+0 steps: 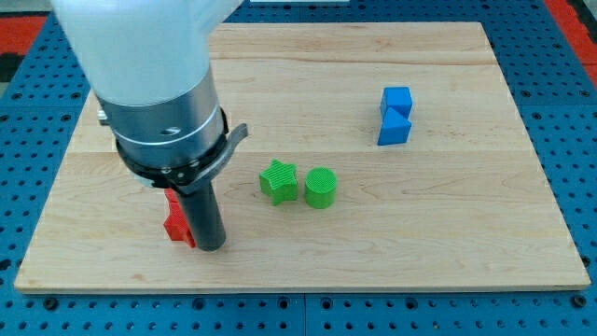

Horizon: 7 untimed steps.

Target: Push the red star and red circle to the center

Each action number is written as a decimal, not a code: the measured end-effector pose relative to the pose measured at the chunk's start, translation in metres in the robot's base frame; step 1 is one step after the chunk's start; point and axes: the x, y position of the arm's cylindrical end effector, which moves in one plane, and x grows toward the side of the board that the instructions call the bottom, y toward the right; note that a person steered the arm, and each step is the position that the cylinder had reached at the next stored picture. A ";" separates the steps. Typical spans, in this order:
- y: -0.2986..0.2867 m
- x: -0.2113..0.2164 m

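Note:
My tip (212, 246) rests on the board at the view's lower left, touching the right side of a red block (175, 220) whose shape I cannot make out, as the rod and arm cover most of it. Part of a second red block shows just above it; the rest is hidden behind the arm. A green star (278, 180) and a green circle (320, 187) sit side by side near the board's middle, to the right of my tip.
Two blue blocks (395, 115), one a cube and one below it, touch each other at the view's upper right. The wooden board (466, 233) ends close below my tip. The arm's white and grey body (159, 84) covers the board's upper left.

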 end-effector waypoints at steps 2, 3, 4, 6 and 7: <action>0.000 0.016; -0.008 0.017; -0.017 0.012; -0.036 -0.011; -0.042 -0.031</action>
